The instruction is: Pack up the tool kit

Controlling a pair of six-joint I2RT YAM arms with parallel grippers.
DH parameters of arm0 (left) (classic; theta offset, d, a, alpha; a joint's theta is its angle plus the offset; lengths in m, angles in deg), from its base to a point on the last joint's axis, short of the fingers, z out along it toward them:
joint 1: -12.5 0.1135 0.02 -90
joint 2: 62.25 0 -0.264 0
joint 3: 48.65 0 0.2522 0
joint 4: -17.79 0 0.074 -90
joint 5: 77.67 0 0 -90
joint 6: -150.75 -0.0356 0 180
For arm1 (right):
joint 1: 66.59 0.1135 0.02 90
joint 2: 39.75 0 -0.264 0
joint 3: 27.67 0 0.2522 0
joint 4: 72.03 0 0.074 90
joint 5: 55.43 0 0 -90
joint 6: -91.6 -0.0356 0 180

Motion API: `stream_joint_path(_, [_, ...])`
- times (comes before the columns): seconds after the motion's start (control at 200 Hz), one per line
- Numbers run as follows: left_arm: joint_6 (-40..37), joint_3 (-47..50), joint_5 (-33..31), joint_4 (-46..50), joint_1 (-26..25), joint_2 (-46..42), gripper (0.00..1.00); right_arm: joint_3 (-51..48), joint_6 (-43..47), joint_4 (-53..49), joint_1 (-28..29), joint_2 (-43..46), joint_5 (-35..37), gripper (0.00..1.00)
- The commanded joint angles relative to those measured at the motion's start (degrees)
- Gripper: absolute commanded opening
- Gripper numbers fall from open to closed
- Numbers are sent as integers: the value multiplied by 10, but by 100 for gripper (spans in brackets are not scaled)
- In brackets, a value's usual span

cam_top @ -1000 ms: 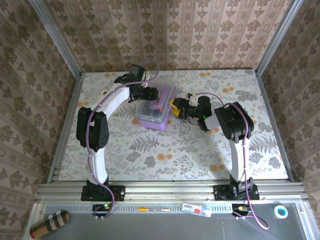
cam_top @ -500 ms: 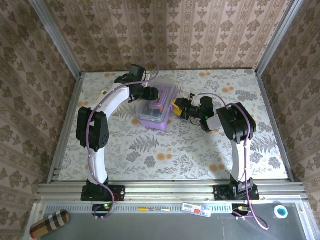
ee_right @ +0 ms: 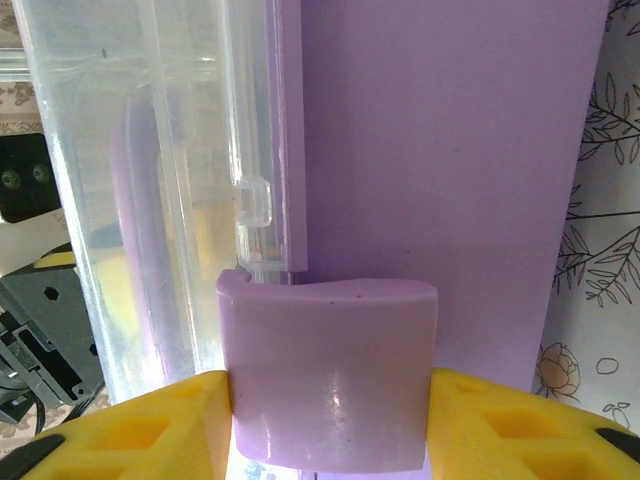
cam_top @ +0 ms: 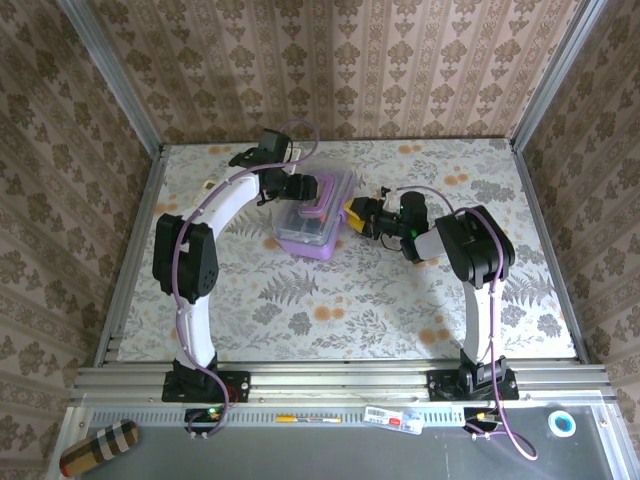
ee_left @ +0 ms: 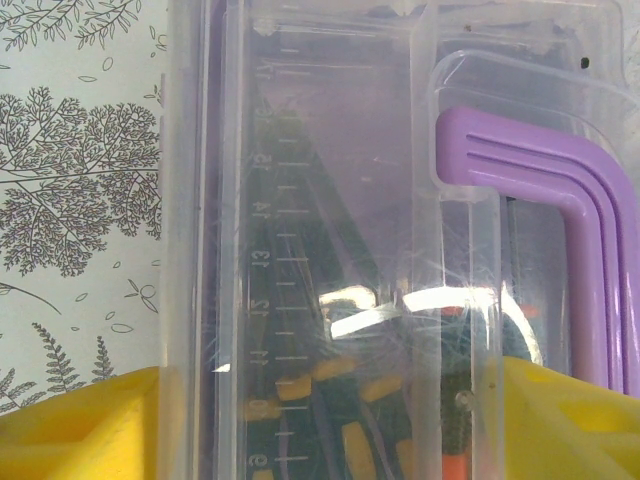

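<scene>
Blurrily, tool handles point(ee_left: 340, 400) show through the clear lid point(ee_left: 300, 150) of the purple case point(cam_top: 312, 215). At the case's right side the right gripper point(ee_right: 330, 385) straddles its purple latch point(ee_right: 328, 330). The left gripper point(ee_left: 330, 370) straddles the lid, fingers cropped; I cannot tell whether it grips.

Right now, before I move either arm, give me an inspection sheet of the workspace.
Surface: floral table, with the case toward its far side.
Job's things: case with its lid down and handle on top; tools seen through the lid; latch state unclear.
Clutter: striped roll and tape roll on the front ledge.
Grippers: left gripper straddles the lid; right gripper straddles the latch; grip unclear for both.
Cables: left cable and right cable loop along their arms.
Surroundings: wallpapered walls on three sides.
</scene>
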Motion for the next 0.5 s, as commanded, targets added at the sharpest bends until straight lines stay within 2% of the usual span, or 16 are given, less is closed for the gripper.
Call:
stream_joint_path(0.0, [14,50,60,100,-17,84,57,22,32,-38,1,27,5,51])
stream_joint_path(0.265, [11,46,50,107,-28,88,57,30,53,-76,6,39,8,51])
stream_joint_path(0.495, [10,44,48,109,-29,88,57,21,53,-69,7,51,7,51])
